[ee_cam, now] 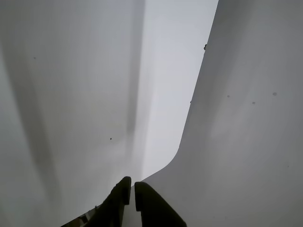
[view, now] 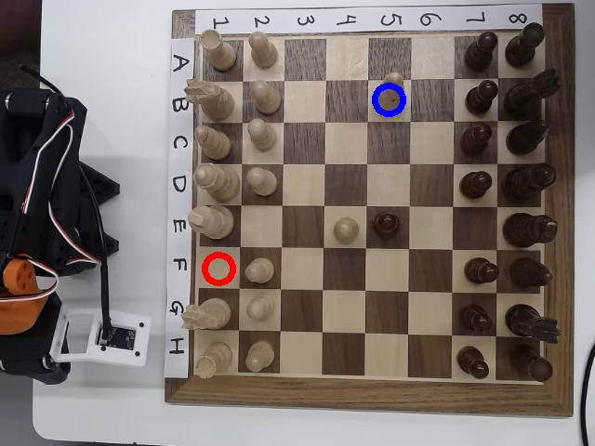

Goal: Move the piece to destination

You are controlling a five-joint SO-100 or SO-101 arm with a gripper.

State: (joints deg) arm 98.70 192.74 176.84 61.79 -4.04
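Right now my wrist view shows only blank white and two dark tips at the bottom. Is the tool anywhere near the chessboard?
Observer: No. In the overhead view the arm sits on the white table, left of the chessboard and off its edge.
Operator: Where is the pale piece it should move?
Observer: The piece stands inside the blue ring, at row B, column 5.
Operator: And the red ring?
Observer: The red ring, at row F, column 1, encloses a bare square.
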